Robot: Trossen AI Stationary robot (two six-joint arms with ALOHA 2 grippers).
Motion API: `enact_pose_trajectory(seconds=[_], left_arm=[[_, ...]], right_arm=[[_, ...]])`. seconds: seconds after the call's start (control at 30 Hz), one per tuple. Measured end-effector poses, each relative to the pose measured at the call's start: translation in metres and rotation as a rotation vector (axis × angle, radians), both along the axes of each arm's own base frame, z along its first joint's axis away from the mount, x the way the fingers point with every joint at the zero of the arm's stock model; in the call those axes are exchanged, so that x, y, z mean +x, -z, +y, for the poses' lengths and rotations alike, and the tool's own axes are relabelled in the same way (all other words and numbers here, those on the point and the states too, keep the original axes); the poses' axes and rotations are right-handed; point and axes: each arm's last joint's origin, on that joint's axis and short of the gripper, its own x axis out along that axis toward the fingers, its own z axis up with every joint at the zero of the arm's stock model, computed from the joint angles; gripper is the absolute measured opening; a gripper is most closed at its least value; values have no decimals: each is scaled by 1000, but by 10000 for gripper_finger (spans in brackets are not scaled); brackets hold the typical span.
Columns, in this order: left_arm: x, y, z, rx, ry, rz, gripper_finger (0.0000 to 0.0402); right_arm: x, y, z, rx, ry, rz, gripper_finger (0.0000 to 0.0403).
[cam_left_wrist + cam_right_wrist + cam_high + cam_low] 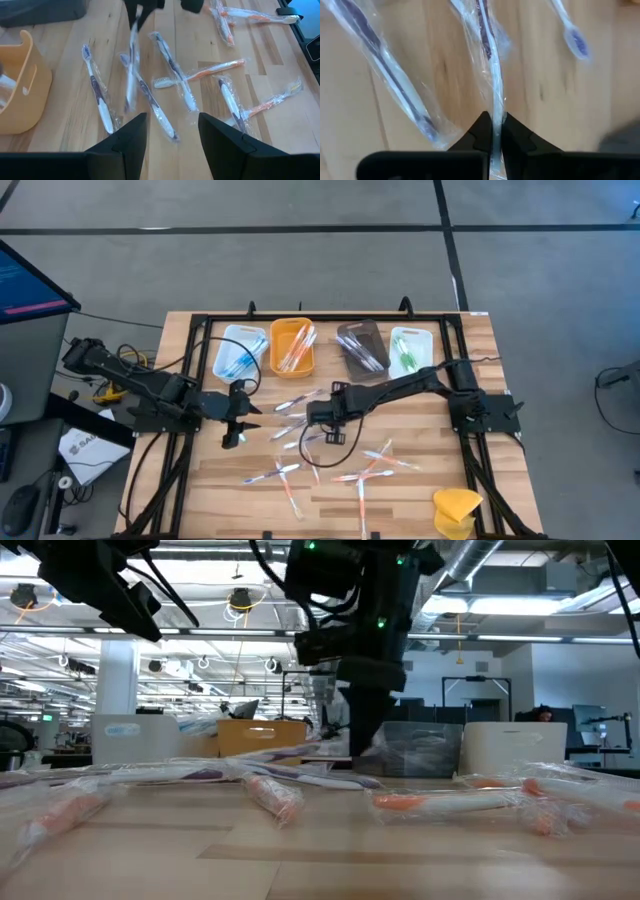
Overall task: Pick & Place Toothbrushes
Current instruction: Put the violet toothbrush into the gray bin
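Observation:
Several toothbrushes in clear wrappers lie scattered on the wooden table point(420, 500), among them purple ones point(97, 90) and orange ones point(215, 67). My right gripper point(318, 416) hangs over the table's middle, shut on one purple wrapped toothbrush point(487, 50), which shows blurred in the left wrist view point(131, 65). My left gripper point(172, 135) waits open to the left of the pile point(237, 423), touching nothing. My right gripper pinches the wrapped toothbrush between its two fingertips point(481, 131), on the clear wrapper and thin handle point(495, 112). The fingers come from above, pointing steeply down. The brush hangs below them, slanted point(129, 95); whether its lower end touches the table I cannot tell.
Four small trays stand in a row at the far edge: white with blue brushes point(238, 352), orange point(292, 346), dark grey point(361, 345), white with green brushes point(410, 350). A yellow sponge-like lump point(457, 510) sits at the near right corner. Black frame rails border the table.

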Motion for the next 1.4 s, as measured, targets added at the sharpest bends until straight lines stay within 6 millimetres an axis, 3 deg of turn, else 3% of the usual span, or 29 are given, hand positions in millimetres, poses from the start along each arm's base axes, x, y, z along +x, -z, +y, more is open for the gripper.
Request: enact_pose_trajectory(seconds=[0.33,0.73,1.03,1.23,1.4], left_arm=[[0,0,0,-15,-13,0,172],[0,0,0,-15,-12,0,172],[0,0,0,-15,-12,1,172],[0,0,0,-14,-12,1,172],[0,0,0,-14,-12,1,172]], right_arm=[[-31,-44,6,-93,113,32,14],[-94,-128,2,-228,315,-72,14],[-148,-174,-3,-304,490,-190,14],[-181,-187,-13,-293,616,-305,14],[-201,-178,-27,-296,730,-336,14]])
